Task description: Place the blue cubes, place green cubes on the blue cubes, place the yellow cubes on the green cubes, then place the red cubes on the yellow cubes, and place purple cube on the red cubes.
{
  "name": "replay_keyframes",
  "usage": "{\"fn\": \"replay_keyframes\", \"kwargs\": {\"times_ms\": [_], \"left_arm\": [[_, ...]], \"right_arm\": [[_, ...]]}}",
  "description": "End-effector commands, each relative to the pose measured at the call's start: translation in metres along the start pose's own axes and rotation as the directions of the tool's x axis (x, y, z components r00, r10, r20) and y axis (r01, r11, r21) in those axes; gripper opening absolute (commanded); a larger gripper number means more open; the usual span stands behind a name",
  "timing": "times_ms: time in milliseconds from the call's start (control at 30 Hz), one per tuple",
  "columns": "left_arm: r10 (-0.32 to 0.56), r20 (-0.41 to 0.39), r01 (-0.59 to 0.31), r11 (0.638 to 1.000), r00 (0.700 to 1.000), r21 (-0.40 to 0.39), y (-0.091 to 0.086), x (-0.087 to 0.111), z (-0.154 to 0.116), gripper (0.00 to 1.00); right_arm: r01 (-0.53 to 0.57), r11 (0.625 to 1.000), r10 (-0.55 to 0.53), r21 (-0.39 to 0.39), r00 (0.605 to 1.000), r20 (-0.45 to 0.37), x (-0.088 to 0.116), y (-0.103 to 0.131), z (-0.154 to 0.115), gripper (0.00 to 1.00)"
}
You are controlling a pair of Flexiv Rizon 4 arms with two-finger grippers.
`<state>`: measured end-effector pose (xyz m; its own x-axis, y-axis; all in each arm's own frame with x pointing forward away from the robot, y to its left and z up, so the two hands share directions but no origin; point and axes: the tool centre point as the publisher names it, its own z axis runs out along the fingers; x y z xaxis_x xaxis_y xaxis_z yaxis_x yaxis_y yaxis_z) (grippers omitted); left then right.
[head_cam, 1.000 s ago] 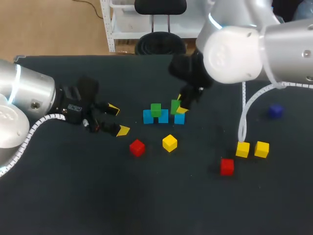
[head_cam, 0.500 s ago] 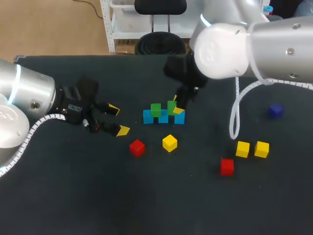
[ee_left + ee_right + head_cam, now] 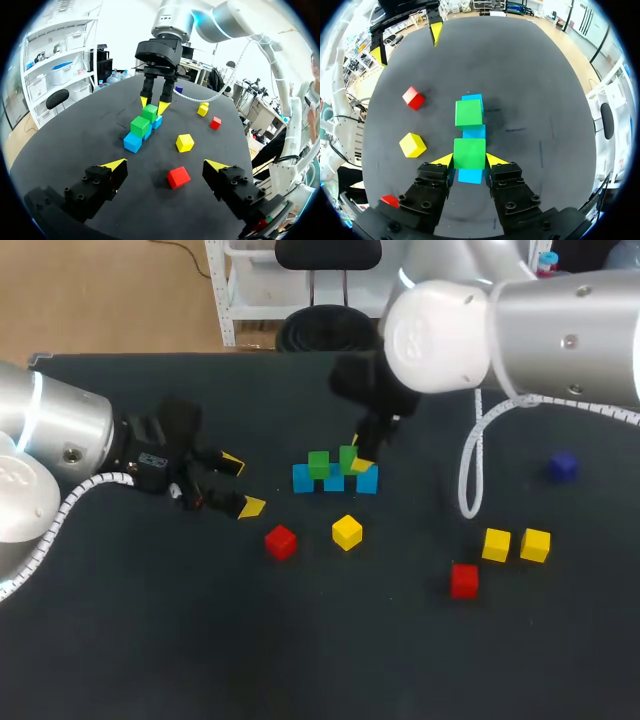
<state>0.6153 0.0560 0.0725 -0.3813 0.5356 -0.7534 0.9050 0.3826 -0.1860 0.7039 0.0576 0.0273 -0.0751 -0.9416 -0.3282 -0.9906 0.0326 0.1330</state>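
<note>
Dark table: blue row laid, first green on. Right gripper grips second green over it; left gripper wide. Yellows, reds, purple unplaced.

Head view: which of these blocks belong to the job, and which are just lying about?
At the pile: three blue cubes, a green cube on them, a second green cube in the right claw.
Lying about, yet also needed: three yellow cubes, two red cubes, one purple cube.

Three blue cubes, two green, three yellow, two red, one purple.
</note>
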Motion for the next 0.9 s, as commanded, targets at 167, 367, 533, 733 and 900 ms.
{"fn": "replay_keyframes", "kwargs": {"times_ms": [167, 367, 533, 733, 900], "left_arm": [[0.002, 0.008, -0.002, 1.0, 1.0, -0.001, -0.0001, 0.0018, -0.0001, 1.0], [0.002, 0.008, -0.002, 1.0, 1.0, -0.001, -0.0001, 0.0018, -0.0001, 1.0], [0.002, 0.008, -0.002, 1.0, 1.0, -0.001, -0.0001, 0.0018, -0.0001, 1.0], [0.002, 0.008, -0.002, 1.0, 1.0, -0.001, -0.0001, 0.0018, -0.0001, 1.0], [0.002, 0.008, -0.002, 1.0, 1.0, -0.001, -0.0001, 0.0018, -0.0001, 1.0]], "right_arm": [[-0.001, 1.0, 0.001, -0.002, 1.0, -0.003, 0.0008, 0.0002, 0.0022, 0.0], [0.0, 1.0, 0.0, 0.0, 1.0, -0.006, 0.0013, 0.0, 0.0034, 0.0], [0.001, 1.0, -0.001, 0.001, 1.0, -0.011, 0.0016, 0.0002, 0.0042, 0.0], [-0.005, 1.0, 0.005, 0.009, 1.0, -0.023, 0.0023, 0.0002, 0.0042, 0.0], [-0.003, 1.0, 0.003, 0.013, 1.0, -0.03, 0.0018, 0.0002, 0.003, 0.0]]}}
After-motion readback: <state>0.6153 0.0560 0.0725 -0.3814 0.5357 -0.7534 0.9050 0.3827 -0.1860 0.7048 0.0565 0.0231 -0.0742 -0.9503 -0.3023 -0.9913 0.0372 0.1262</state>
